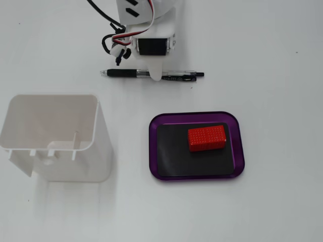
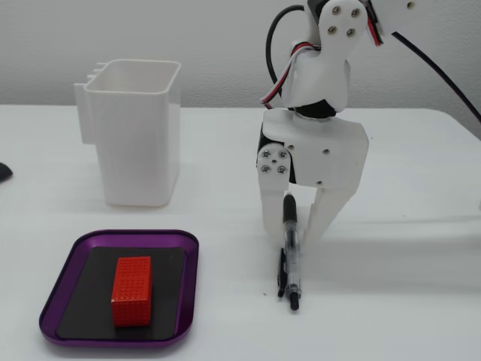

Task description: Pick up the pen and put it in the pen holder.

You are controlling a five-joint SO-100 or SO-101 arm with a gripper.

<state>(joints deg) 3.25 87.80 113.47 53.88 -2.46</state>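
The pen (image 1: 174,74) lies flat on the white table, level across a fixed view, and points toward the camera in the other (image 2: 290,259). My gripper (image 2: 290,237) stands upright over its middle with one finger on each side. The jaws are narrow: the left finger (image 2: 269,214) is against the barrel, and a small gap shows between the pen and the right finger (image 2: 319,218). Seen from above, the gripper (image 1: 155,73) covers the pen's middle. The pen holder (image 1: 53,136) (image 2: 139,143), a tall white box, stands upright and apart from the pen.
A purple-rimmed black tray (image 1: 237,151) (image 2: 56,293) holds a red block (image 1: 207,138) (image 2: 131,290) close to the pen. The arm's cables (image 1: 115,40) hang beside the gripper. A dark object (image 2: 3,172) sits at the left edge.
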